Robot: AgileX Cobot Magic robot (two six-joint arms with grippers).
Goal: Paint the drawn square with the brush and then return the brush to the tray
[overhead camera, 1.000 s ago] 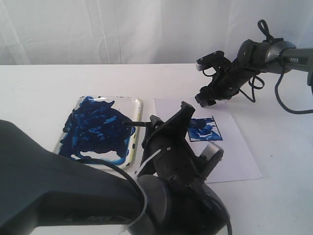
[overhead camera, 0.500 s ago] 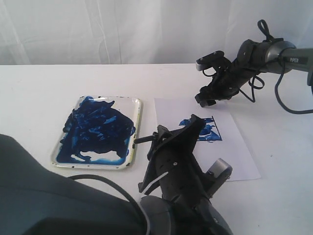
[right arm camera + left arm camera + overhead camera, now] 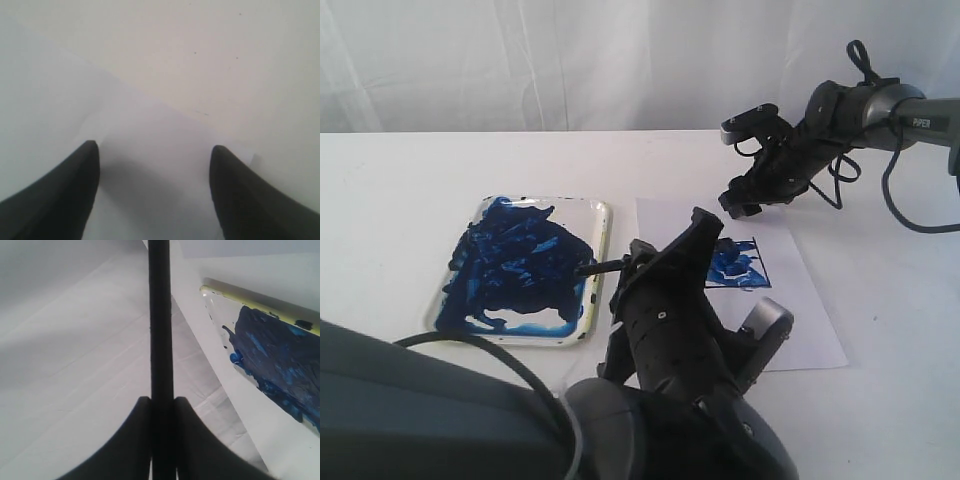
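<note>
Brush (image 3: 603, 267) handle's end is out beyond yr left pincer (image 3: 638, 260) (clenched on it), over tray (image 3: 500, 335) edge. Square (image 3: 740, 262) looks partly painted, so prob. still painting.

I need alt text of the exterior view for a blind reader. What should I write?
The left gripper, in the foreground, is shut on the black brush, whose end points toward the tray smeared with blue paint. Beside the tray, the drawn square on white paper is partly blue; the right gripper hovers beyond it.
</note>
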